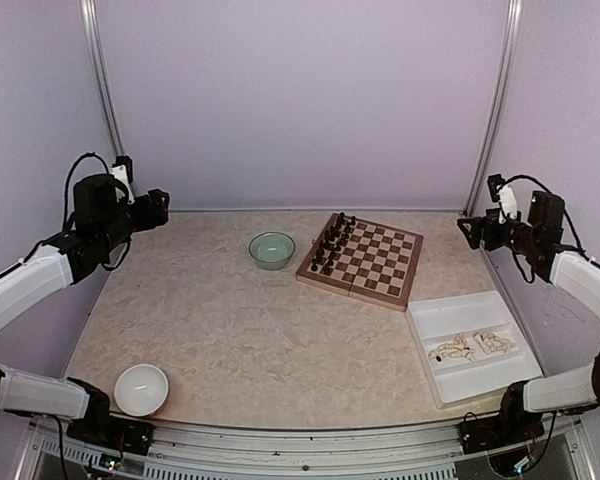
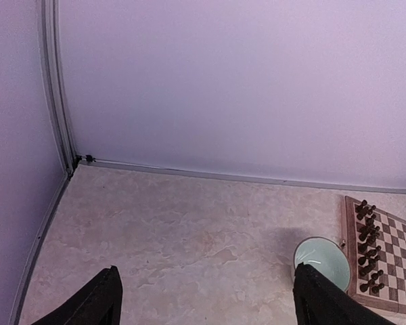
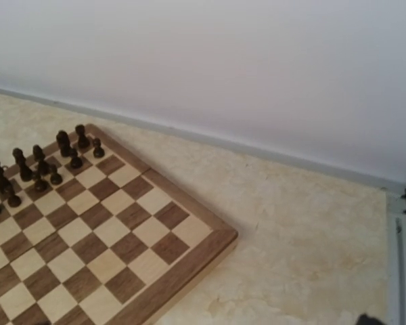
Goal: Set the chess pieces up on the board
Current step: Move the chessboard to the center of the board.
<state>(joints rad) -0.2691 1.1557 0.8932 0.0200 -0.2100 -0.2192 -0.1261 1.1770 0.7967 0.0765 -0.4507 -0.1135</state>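
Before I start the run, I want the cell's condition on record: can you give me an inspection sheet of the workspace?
Surface: beige marbled table, nothing spilled that I can see.
Job's things: board far centre-right, dark chessmen standing along its left rows, the other squares bare; cream chess pieces lying in the white tray.
Clutter: teal bowl left of the board; white bowl near the left arm's base.
Grippers: left gripper and right gripper raised, open, holding nothing.
Cables: black loops at both wrists, off the table.
Surroundings: lilac walls, metal corner posts.
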